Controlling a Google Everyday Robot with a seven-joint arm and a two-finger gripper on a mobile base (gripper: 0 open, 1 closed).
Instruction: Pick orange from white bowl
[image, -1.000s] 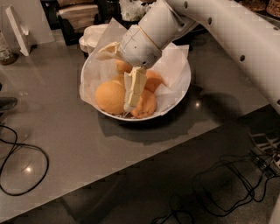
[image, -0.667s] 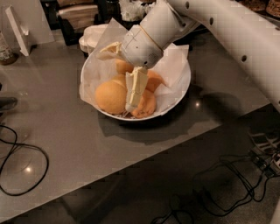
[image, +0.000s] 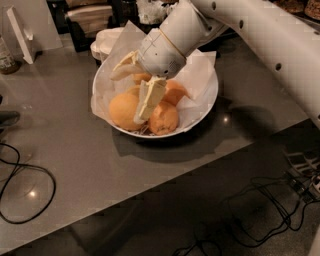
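Observation:
The white bowl (image: 207, 107), lined with crinkled white paper, sits in the middle of the grey table. Several oranges lie in it. The largest, pale orange (image: 121, 112) lies at the bowl's left front. A second orange (image: 165, 119) lies to its right, with deeper-orange fruits (image: 176, 92) behind. My gripper (image: 127, 98) reaches down into the bowl from the upper right and is open. One cream finger (image: 149, 99) stands between the two front oranges. The other finger (image: 125, 67) points left, above and behind the large orange, which lies between them.
A stack of small white discs (image: 106, 42) stands just behind the bowl. A bottle (image: 6, 56) and a white card (image: 20, 32) stand at the far left. A black cable (image: 27, 192) loops on the table's left. More cables (image: 280, 200) lie on the floor.
My gripper has shifted slightly left within the bowl, fingers still apart. The oranges and the bowl have not moved.

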